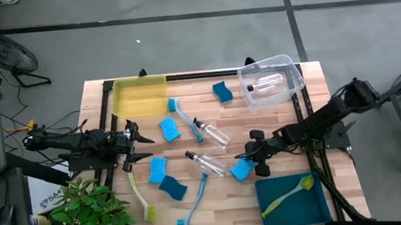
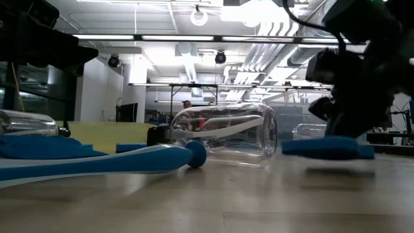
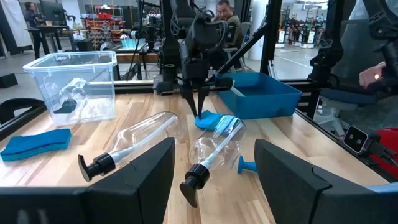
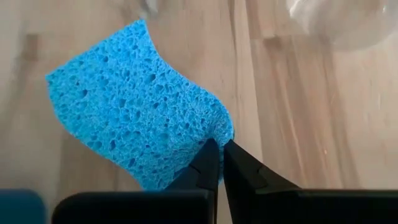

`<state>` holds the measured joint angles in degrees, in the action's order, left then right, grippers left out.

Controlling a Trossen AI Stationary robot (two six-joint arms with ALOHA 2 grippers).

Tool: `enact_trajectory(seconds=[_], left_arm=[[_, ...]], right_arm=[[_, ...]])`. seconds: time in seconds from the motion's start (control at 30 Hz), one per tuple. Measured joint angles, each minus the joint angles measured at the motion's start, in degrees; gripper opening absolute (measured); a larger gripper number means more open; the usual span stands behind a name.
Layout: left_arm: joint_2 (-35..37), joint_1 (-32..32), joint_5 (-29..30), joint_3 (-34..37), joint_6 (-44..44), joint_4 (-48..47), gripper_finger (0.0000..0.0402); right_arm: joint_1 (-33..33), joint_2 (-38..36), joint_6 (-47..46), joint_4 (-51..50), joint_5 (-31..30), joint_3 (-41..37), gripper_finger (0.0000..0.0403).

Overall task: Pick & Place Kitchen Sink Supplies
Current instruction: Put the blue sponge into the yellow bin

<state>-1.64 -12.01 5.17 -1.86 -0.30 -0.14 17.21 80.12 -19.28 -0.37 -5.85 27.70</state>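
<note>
Two grippers show: the left gripper point(image 1: 143, 140), fingers spread and holding nothing, hovers with a flat blue rectangular sponge point(image 1: 158, 168) just beside its tips and two clear plastic bottles with black tops point(image 3: 134, 143) lying ahead of it. Farther right, the right gripper point(image 4: 219, 158) is clenched on the edge of a porous blue sponge point(image 4: 134, 106) resting on the wooden table point(image 4: 298, 106), just beside one bottle and the teal bin point(image 1: 294, 201).

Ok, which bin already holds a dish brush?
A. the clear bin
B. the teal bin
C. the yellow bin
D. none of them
B: in the high view a yellow-green dish brush lies inside the teal bin, while the clear bin holds only a bottle and the yellow bin shows nothing inside.
</note>
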Motion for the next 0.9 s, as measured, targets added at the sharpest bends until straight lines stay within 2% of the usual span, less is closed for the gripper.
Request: enact_trajectory(seconds=[0.33,0.6,0.73,0.9], left_arm=[[0.0,0.0,0.0,0.0,0.0,0.0,0.0216],[0.0,0.0,0.0,0.0,0.0,0.0,0.0216],[0.0,0.0,0.0,0.0,0.0,0.0,0.0216],[0.0,0.0,0.0,0.0,0.0,0.0,0.0216]], right_arm=[[0.0,-6.4,-1.4,-13.9,-0.4,5.3,0.0002],[0.2,-10.8,-1.3,-23.7,-5.6,9.9,0.0001],[1.4,-12.4,-1.6,-25.5,-10.0,10.5,0.0001],[4.0,-13.6,-1.9,-25.6,-18.5,10.5,0.0000]])
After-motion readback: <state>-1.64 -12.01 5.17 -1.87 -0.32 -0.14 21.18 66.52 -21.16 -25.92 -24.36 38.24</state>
